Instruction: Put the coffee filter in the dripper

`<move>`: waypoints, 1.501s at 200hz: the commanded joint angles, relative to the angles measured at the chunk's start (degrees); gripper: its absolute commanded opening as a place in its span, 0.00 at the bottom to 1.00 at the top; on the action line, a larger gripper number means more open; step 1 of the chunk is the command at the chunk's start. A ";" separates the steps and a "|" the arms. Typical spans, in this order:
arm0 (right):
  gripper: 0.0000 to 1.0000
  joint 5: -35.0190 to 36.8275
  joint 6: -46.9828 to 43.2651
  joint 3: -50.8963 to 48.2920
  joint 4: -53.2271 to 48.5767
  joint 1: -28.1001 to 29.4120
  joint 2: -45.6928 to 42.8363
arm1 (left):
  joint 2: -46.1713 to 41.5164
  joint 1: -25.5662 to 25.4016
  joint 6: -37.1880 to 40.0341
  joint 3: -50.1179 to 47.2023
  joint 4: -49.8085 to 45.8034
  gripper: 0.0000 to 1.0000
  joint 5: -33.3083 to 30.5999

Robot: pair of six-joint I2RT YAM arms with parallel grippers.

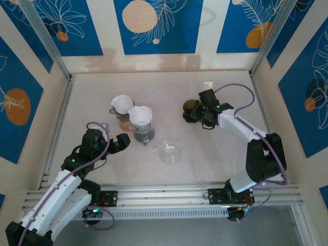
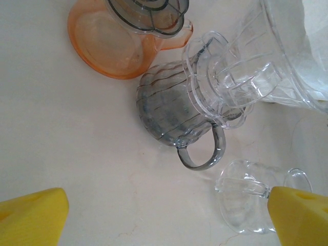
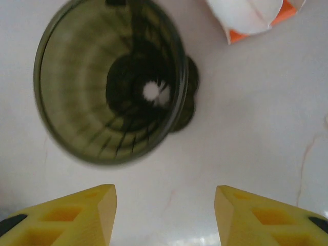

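Right end effector (image 3: 164, 197) is half open and still opening with nothing gripped, just short of the dark olive dripper (image 3: 110, 82) on the counter (image 3: 256, 113). Left end effector (image 2: 168, 207) is spread open and unloaded, facing the grey server (image 2: 164, 113). One coffee filter (image 1: 141, 114) is seated in the clear dripper (image 2: 241, 77) on that server, and a second filter (image 1: 122, 103) is seated over the orange server (image 2: 110, 46).

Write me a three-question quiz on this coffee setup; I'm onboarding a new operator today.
1. True or false: the dark green dripper already holds a filter.
2. The right jaws stand: A) open, B) shut on the dripper.
3. How many cone-shaped white filters stand upright in the top view?
Key: 1 false; 2 A; 3 two.
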 commanded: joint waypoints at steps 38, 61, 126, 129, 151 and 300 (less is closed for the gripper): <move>0.55 -2.89 4.61 5.55 2.94 -4.69 8.22 | -0.90 0.70 -0.04 -0.55 0.01 1.00 0.31; 0.49 -3.42 3.98 6.88 2.28 -5.62 10.59 | -0.55 0.71 -0.07 -0.57 0.48 1.00 0.40; 0.17 -5.32 1.78 6.76 1.86 -5.33 11.78 | -0.39 0.71 -0.08 -0.46 0.75 1.00 0.39; 0.16 -5.32 1.77 6.65 1.80 -5.18 11.79 | -0.38 0.71 -0.08 -0.41 0.79 1.00 0.39; 0.07 -5.77 1.63 5.50 2.15 -4.64 10.93 | -0.38 0.68 -0.08 -0.29 0.52 1.00 0.48; 0.00 -16.31 -8.84 -3.04 -11.96 6.54 -22.86 | -1.44 0.71 1.15 2.83 -2.08 1.00 0.25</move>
